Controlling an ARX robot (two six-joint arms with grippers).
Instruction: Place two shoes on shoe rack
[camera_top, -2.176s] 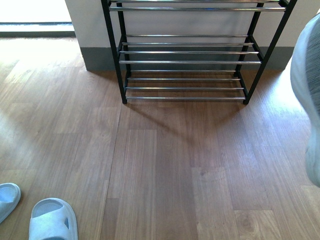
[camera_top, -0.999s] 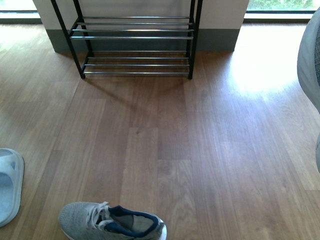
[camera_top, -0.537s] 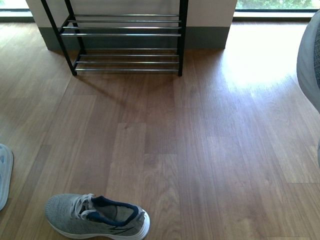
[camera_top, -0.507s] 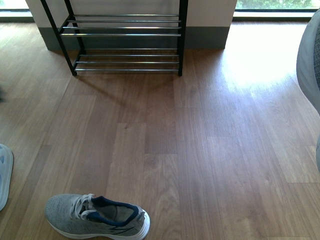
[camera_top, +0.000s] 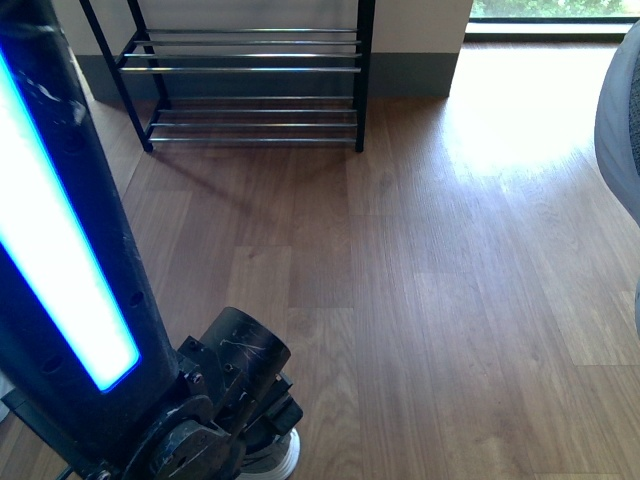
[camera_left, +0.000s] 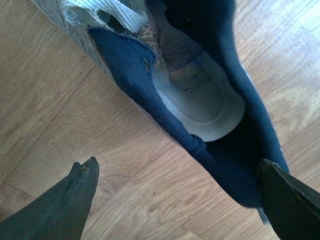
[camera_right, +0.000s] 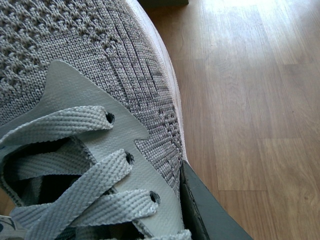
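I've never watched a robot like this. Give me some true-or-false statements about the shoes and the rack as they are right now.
1. The shoe rack has no shoes on its visible tiers. True.
2. The left gripper is clamped shut on the sneaker on the floor. False: its jaws are open, either side of the heel end.
3. That sneaker's lining is red. False: it is navy.
4. The right gripper holds a grey knit sneaker off the floor. True.

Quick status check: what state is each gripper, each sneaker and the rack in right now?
left gripper, open, fingers either side of the floor sneaker's heel end.
floor sneaker, upright on the floor, not gripped yet.
right gripper, shut on the held sneaker.
held sneaker, lifted off the floor.
shoe rack, standing, visible tiers bare.
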